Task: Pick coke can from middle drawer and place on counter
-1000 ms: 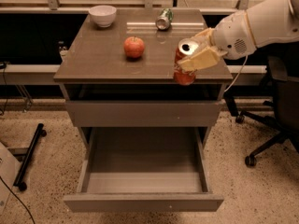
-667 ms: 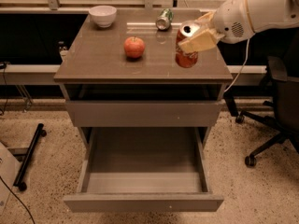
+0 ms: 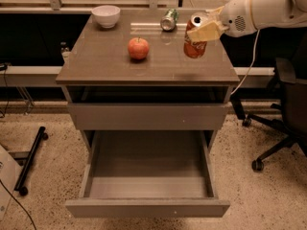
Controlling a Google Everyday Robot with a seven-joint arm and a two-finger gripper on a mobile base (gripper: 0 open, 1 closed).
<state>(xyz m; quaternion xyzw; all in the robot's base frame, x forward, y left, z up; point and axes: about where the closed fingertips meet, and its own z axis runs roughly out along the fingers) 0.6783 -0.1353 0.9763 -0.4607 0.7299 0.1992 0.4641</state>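
The red coke can (image 3: 194, 44) with its silver top is held in my gripper (image 3: 201, 30), tilted a little, over the right part of the glossy dark brown counter (image 3: 105, 63). The gripper's pale fingers (image 3: 209, 30) are shut around the can's upper half. My white arm reaches in from the upper right. The can's base is lifted clear of the counter top. The middle drawer (image 3: 148, 207) is pulled wide open below, and its bare floor holds nothing.
On the counter are a red apple (image 3: 138, 48), a white bowl (image 3: 106, 16) at the back left and a green-and-silver can (image 3: 169, 20) lying on its side at the back. A black office chair (image 3: 288, 104) stands at the right, a black stand (image 3: 29, 159) at the left.
My gripper has carried the coke can further back and inward over the counter, away from its front right edge.
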